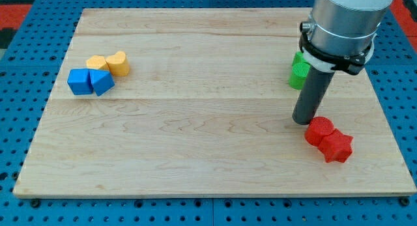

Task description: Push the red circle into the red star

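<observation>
Red circle block [319, 130] sits near the bench's [195, 154] right edge, toward the view's bottom, already touching the red star block [337, 146] just below-right of it. My tip [303, 121] is at the circle's upper-left edge, touching or nearly so. No gripper on this rig, just the rod, so nothing open or clenched to report. Judgement: task about done; any further push should be short, aimed down-right through both centres, or the pair slides off the edge. Farther back: green blocks [300, 71] behind the rod; blue blocks [90, 81] and yellow blocks [109, 63] far left.
</observation>
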Available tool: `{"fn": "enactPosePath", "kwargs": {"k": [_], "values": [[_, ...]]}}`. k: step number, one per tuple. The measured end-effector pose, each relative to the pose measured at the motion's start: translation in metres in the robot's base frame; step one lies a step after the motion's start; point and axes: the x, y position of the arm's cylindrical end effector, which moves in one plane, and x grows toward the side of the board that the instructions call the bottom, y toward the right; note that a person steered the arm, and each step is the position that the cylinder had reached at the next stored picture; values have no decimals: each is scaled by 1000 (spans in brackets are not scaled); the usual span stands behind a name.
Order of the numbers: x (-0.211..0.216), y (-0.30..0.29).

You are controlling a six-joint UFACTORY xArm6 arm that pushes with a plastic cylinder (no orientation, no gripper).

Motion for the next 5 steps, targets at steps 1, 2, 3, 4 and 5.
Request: {"fn": "enactPosePath", "kwargs": {"k": [1, 2, 3, 4, 5], "values": [[-1, 0], [-13, 0], [-22, 0], [-22, 0], [-23, -16]]}}
